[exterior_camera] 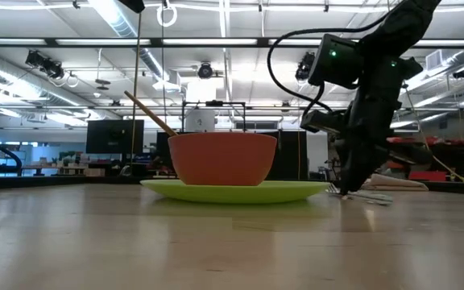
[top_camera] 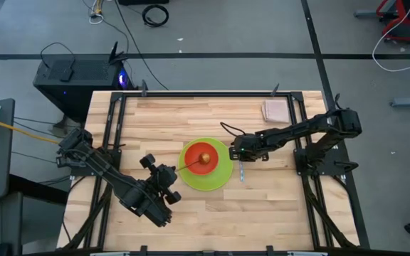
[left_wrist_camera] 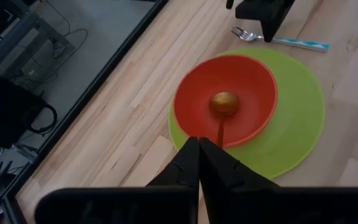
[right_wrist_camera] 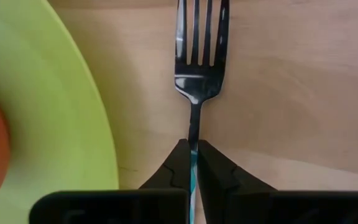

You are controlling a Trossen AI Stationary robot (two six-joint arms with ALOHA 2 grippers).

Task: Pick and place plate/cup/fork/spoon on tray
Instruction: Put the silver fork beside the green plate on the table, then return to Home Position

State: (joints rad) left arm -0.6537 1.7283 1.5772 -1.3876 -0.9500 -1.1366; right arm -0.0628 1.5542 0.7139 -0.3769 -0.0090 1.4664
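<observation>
I am clamping my right claw [right_wrist_camera: 193,163] on the fork [right_wrist_camera: 199,56] beside the plate [top_camera: 216,178] (cup [top_camera: 203,158], spoon [left_wrist_camera: 222,107] already stacked); my left claw [left_wrist_camera: 199,163], pressed together, is waiting.

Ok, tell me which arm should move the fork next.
Right. The right gripper is already closed on the fork handle, beside the plate. The left gripper sits across the plate by the spoon in the cup.

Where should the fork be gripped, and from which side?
Grip the fork on its slim handle, just behind the neck, coming from above. It lies flat on the table beside the plate, so only its narrow sides offer purchase. The right gripper already straddles it there.
</observation>
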